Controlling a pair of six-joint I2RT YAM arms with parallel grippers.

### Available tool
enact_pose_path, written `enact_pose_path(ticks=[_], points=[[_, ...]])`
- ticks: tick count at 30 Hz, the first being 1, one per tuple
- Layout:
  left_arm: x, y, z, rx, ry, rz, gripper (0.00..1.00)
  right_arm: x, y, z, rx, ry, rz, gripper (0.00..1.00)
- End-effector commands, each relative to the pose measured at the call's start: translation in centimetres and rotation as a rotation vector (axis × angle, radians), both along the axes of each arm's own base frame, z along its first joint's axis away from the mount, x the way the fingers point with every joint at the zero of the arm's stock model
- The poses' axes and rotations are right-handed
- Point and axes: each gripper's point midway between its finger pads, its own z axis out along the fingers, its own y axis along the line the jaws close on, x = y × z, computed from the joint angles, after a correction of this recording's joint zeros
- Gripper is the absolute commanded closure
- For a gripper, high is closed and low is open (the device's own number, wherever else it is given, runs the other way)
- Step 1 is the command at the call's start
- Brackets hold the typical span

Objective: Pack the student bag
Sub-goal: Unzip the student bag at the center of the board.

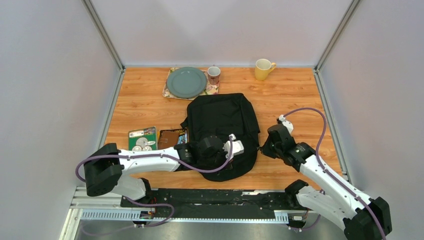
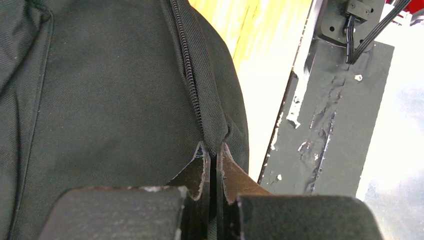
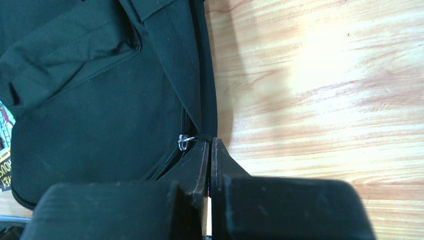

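The student bag (image 1: 222,122), a large black fabric backpack, lies flat in the middle of the wooden table. My left gripper (image 1: 241,148) is over its near end. In the left wrist view the left gripper (image 2: 213,150) is shut, pinching a fold of the bag's fabric (image 2: 100,100) beside the zipper (image 2: 190,75). My right gripper (image 1: 264,145) is at the bag's right edge. In the right wrist view the right gripper (image 3: 210,143) is shut at the bag's seam (image 3: 100,115), on a black pull tab that hangs from a small metal ring (image 3: 184,143).
At the back stand a green plate (image 1: 186,82) on a floral mat, a patterned mug (image 1: 214,75) and a yellow mug (image 1: 263,69). Left of the bag lie a green card (image 1: 142,138), a brown wallet (image 1: 170,138) and a colourful booklet (image 1: 182,135). The black base rail (image 2: 330,120) runs along the near table edge.
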Motion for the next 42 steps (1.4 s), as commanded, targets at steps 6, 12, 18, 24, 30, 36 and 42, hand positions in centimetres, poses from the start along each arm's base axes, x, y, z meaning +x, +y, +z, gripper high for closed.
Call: enact_pose_path(ticks=[6,12,18,24,30,36,42], points=[[-1.5,1.9,0.6,-0.015,0.052,0.01,1.0,6.5,-2.0,3.9,-0.027,-0.174,-0.099,1.0],[-2.1,2.1,0.1,-0.015,0.077,-0.005,1.0,10.0,-2.8,4.6,-0.027,-0.195,-0.164,1.0],[-2.9,1.7,-0.2,-0.019,0.117,-0.03,1.0,11.1,-5.6,3.5,-0.064,-0.194,-0.29,1.0],[-3.0,1.3,-1.0,0.001,0.129,-0.053,0.92,11.1,-8.8,4.9,-0.028,-0.253,-0.401,1.0],[-1.3,-0.1,-0.3,0.022,0.073,-0.034,0.58,9.8,-8.5,3.4,-0.005,-0.208,-0.36,1.0],[-0.4,0.0,1.4,0.024,0.038,0.003,0.32,8.6,-7.4,0.9,-0.003,-0.1,-0.277,0.61],[3.0,4.5,1.9,0.052,-0.021,0.238,0.24,7.7,-6.8,5.0,0.023,-0.143,-0.223,0.39]])
